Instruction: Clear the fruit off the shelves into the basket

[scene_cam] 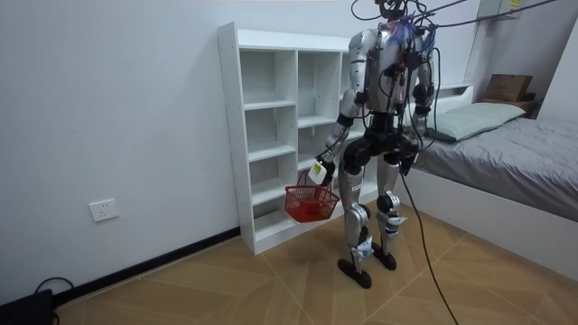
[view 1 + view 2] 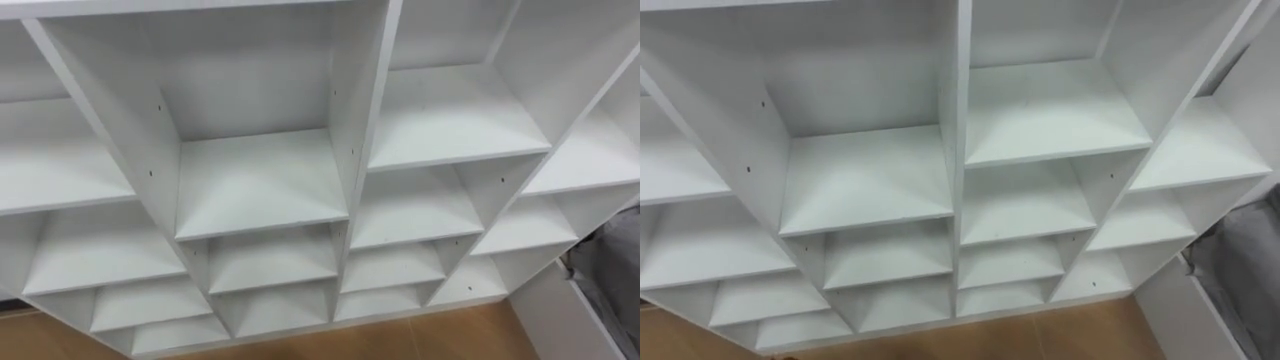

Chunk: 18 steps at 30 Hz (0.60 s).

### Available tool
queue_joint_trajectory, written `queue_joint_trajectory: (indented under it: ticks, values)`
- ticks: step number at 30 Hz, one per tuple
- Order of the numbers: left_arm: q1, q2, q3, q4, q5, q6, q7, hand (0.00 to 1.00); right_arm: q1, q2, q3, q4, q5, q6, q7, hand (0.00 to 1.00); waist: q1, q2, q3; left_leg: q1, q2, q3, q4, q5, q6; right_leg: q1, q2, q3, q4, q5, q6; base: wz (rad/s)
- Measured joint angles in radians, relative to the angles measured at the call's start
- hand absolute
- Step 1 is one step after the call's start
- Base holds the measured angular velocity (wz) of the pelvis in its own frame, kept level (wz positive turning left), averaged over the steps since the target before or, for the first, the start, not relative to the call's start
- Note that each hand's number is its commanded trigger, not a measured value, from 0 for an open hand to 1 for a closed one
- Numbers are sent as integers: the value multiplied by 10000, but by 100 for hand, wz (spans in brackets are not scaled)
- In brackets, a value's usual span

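Note:
I stand close in front of a white closet (image 2: 262,185) of open shelves (image 2: 865,180); its compartments in the eye views hold no fruit. In the room view my left hand (image 1: 318,171) hangs low at my side, fingers curled round the handle of a red basket (image 1: 310,204) that dangles at knee height next to the closet (image 1: 271,135). What lies in the basket is too small to tell. My right arm hangs by my right hip (image 1: 408,164), the hand too small to read.
A wooden floor (image 2: 420,340) runs under the closet. A bed with grey bedding (image 1: 506,153) stands on my right, its white frame (image 2: 560,315) close to the closet's right end. A white wall is behind the closet.

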<state>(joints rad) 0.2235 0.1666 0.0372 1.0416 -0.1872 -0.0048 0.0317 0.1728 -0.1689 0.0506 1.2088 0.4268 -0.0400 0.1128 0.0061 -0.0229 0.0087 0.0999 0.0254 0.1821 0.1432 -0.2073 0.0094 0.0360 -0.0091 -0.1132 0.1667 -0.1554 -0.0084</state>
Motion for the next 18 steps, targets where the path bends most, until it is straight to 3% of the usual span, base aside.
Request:
queue_joint_trajectory:
  ticks: [8,18]
  values:
    - [141,-15,91,11,78,62,-34,100,13,16,-143,22,-111,199,1,0,24,-61,31,157,-2,-127,14,-59,-6,346,-11,-158,-162,-22,13,4]
    - [178,-219,331,126,545,66,-14,100,-552,37,154,261,-1266,202,-91,0,225,-41,0,137,-38,-412,96,-78,2,561,-48,-396,-167,-75,34,10]
